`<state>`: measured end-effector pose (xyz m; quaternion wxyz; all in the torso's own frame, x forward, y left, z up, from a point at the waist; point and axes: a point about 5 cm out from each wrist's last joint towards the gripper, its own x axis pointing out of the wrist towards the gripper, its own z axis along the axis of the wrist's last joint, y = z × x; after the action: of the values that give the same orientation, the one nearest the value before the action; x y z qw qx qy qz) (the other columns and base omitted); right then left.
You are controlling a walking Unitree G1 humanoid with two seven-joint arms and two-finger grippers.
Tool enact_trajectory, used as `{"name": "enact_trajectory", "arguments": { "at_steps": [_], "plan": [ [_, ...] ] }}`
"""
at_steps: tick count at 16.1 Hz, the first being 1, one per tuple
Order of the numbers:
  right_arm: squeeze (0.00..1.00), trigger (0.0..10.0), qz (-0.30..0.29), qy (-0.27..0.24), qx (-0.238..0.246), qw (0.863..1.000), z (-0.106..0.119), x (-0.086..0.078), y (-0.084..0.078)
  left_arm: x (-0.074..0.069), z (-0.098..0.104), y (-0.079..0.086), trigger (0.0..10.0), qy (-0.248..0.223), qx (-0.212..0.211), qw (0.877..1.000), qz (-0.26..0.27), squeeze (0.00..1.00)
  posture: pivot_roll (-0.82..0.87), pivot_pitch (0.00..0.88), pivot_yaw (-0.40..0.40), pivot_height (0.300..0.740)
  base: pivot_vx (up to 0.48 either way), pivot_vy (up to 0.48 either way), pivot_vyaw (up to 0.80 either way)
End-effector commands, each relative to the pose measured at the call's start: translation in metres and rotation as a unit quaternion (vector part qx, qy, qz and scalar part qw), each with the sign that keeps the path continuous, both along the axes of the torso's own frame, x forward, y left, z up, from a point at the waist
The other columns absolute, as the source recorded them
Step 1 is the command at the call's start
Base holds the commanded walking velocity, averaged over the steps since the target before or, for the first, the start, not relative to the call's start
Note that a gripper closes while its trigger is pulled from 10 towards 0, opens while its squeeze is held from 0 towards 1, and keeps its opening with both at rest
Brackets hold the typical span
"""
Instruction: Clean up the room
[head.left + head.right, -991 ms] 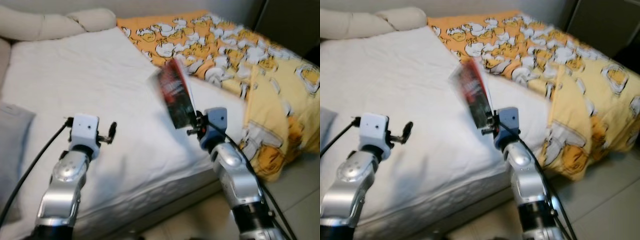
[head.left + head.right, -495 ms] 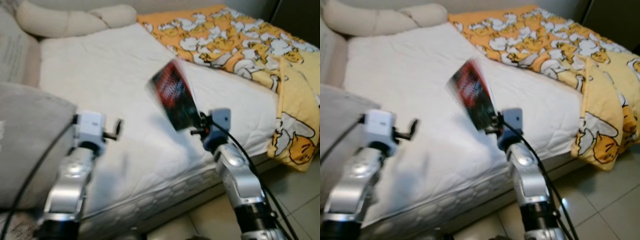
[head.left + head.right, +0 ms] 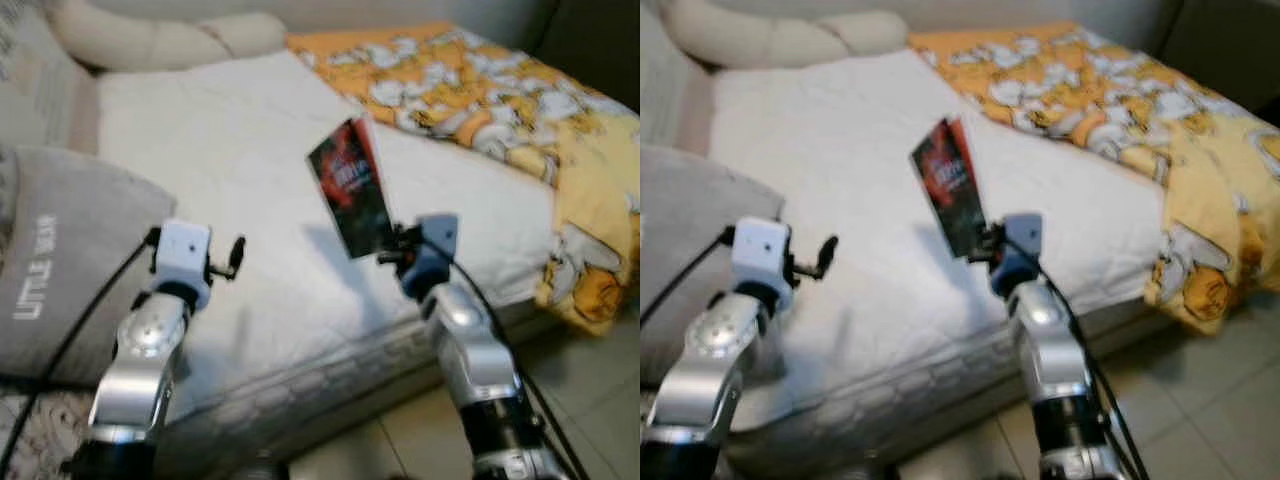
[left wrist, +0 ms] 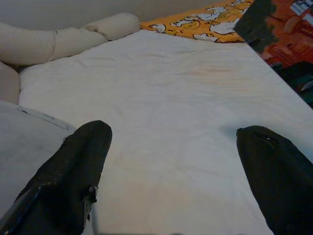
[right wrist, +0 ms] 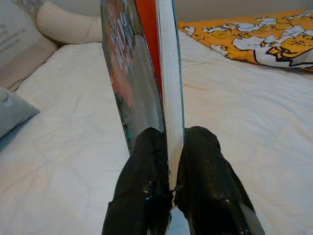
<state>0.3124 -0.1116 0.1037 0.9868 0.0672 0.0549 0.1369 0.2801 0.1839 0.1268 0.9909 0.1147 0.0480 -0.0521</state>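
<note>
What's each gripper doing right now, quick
Left gripper: open, holding nothing, above the white bed.
Right gripper: shut on the book, held upright.

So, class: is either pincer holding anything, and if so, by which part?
The right pincer grips a book by its bottom edge, one finger on each cover, holding it upright above the bed. The left pincer is open and holds nothing.

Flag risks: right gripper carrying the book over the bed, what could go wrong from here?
1. The right gripper pinches the book only at its bottom edge, so it stands tall above the fingers; it could pivot or slip while walking.
2. If it drops, it likely lands on the white mattress.
3. The left gripper is open and empty, giving no support.
</note>
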Motion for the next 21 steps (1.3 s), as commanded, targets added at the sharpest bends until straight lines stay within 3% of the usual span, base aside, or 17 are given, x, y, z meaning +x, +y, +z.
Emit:
{"name": "enact_trajectory", "arguments": {
  "at_steps": [1,8,18,21],
  "plan": [
    [0.0,10.0,-0.001,-0.022,0.0,1.0,0.01,0.003,-0.003,-0.001,0.003,-0.005,10.0,-0.011,-0.004,1.0,-0.008,0.0,0.07,0.0,-0.027,0.74,0.0,0.0,0.0],
    [0.0,10.0,-0.005,-0.015,0.004,1.0,0.006,0.003,-0.006,-0.002,0.001,-0.006,10.0,-0.009,-0.005,1.0,-0.014,0.0,0.07,0.0,-0.025,0.74,0.072,0.0,0.0],
    [0.0,10.0,0.068,0.0,-0.002,0.998,0.0,-0.003,0.01,-0.001,0.002,-0.004,10.0,-0.013,-0.009,1.0,0.001,0.0,0.08,0.0,-0.03,0.74,0.278,0.0,0.74],
    [0.0,10.0,0.1,0.013,0.007,0.995,-0.003,-0.007,0.014,-0.002,0.002,-0.004,10.0,-0.014,-0.011,1.0,0.005,0.0,0.09,0.0,-0.037,0.74,0.094,0.0,0.0]
  ]
}}
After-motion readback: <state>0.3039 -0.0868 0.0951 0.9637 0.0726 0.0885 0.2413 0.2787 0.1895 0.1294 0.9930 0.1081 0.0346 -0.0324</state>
